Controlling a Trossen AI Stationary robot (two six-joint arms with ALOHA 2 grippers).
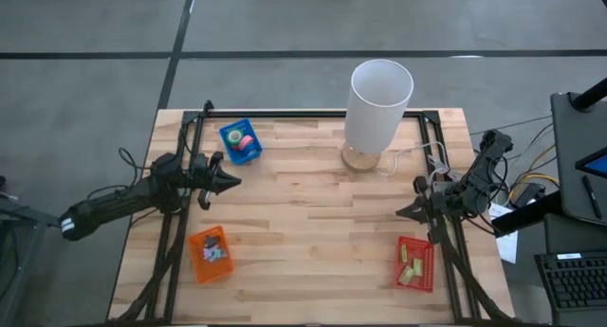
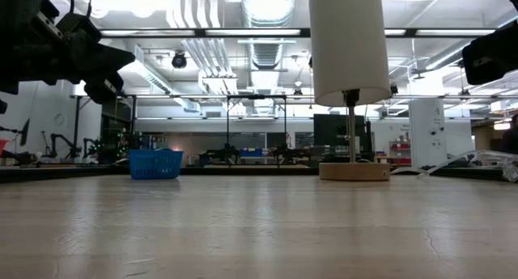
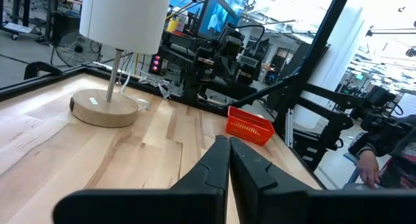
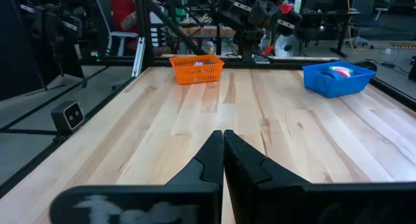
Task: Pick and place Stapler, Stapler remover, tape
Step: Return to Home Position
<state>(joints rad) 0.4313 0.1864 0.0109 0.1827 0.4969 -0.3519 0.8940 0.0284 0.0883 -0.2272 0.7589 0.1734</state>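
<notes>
Tape [image 1: 243, 139] lies in the blue basket [image 1: 248, 158] on the left arm's side of the table [image 1: 303, 223], toward the lamp [image 1: 379, 104]. Pink and green rolls show there. The right wrist view sees the same basket across the boards. Orange basket [image 1: 195, 244] is on the left side at the other end, with small pale and dark bits in it, too small to name. Red basket [image 1: 402, 244] sits opposite on the right, yellow-green boxes [image 1: 413, 268] inside. Nothing loose on the boards.

My left gripper [image 1: 228, 182] hovers between the blue and orange baskets, fingers pressed together to a point, nothing in them. My right gripper [image 1: 403, 212] hangs at the right edge just beside the red basket, also closed and empty.

Sorting looks done to me, with both arms parked.

My read on a roll: light, a stiff ring, smooth sides, probably slippery. Best hold is a pinch across the outer rim, or one finger down the core. A gentle squeeze should do. The basket wall leaves little room, and a basket that light may slide if nudged.
</notes>
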